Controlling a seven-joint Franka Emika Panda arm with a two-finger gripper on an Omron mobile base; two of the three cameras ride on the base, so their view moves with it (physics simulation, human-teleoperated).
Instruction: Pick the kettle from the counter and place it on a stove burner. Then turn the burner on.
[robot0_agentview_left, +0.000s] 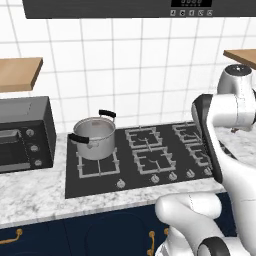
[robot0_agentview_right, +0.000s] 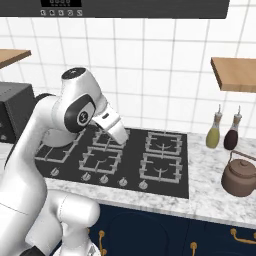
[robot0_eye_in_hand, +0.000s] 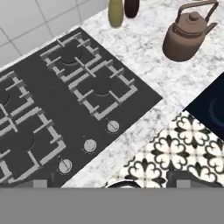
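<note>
The brownish-copper kettle (robot0_agentview_right: 242, 177) (robot0_eye_in_hand: 186, 35) stands upright on the marble counter (robot0_agentview_right: 207, 197) (robot0_eye_in_hand: 144, 52), to the right of the stove (robot0_agentview_right: 127, 155) (robot0_eye_in_hand: 65, 96). My gripper (robot0_agentview_right: 119, 132) (robot0_eye_in_hand: 111, 183) hangs over the stove's front part, well to the left of the kettle and apart from it. Its fingertips stand wide apart at the bottom of the hand view, open, with nothing between them. Five burner knobs (robot0_eye_in_hand: 89, 145) line the stove's front edge below the hand.
A steel pot (robot0_agentview_left: 95, 136) with black handles sits on the stove's back left burner. A toaster oven (robot0_agentview_left: 25, 132) stands at the far left. Two bottles (robot0_agentview_right: 214, 132) (robot0_agentview_right: 231, 134) are behind the kettle by the wall. Wooden shelves (robot0_agentview_right: 235, 72) hang on both sides.
</note>
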